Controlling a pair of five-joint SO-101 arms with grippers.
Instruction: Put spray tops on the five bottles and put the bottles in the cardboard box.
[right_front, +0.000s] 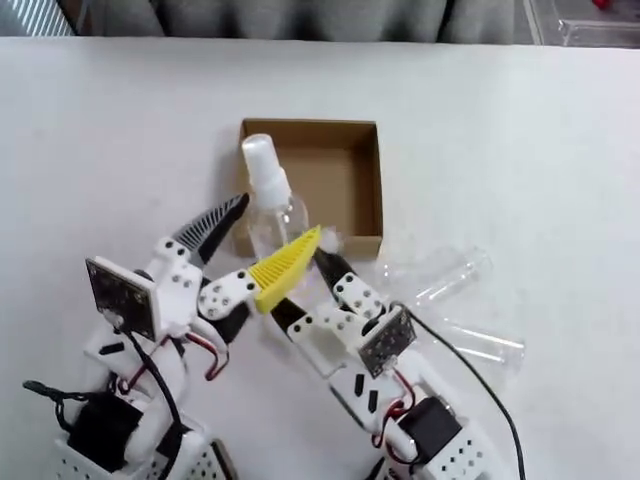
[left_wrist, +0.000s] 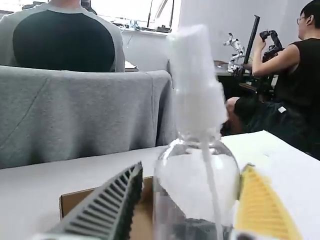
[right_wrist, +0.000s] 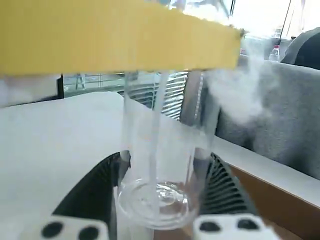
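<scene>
Cardboard box (right_front: 350, 160), one; capped bottle (right_front: 270, 195), one — bare bottles (right_front: 447, 279), two.

No legible text, label, brand, number or sign on any surface.

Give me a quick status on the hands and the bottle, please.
Shut on the spray bottle: right hand; open around it: left hand. Top on, bottle at the cardboard box's edge nearest the arms. Two clear bottles lying on the table beside it.
</scene>
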